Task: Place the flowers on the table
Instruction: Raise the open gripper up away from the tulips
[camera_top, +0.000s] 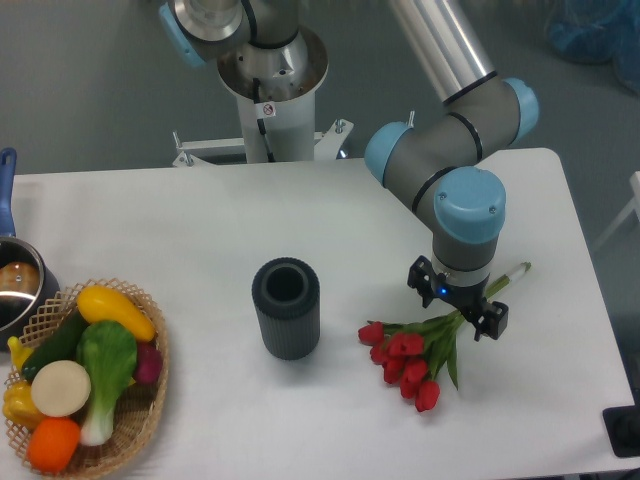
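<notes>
The flowers (408, 352) are lying flat on the white desk (200, 220), to the right of the dark cylinder (286, 308) (buds pointing toward it). The pincer (458, 308) is hovering over their stems, spread open and gripping nothing.

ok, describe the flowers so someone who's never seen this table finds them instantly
On the white table, look right of the dark ribbed cylinder standing near the middle. The flowers lie there under the arm's gripper: red tulip buds on green stems. They are the only red bunch on that side; the other colourful items sit in the wicker basket at far left.
</notes>
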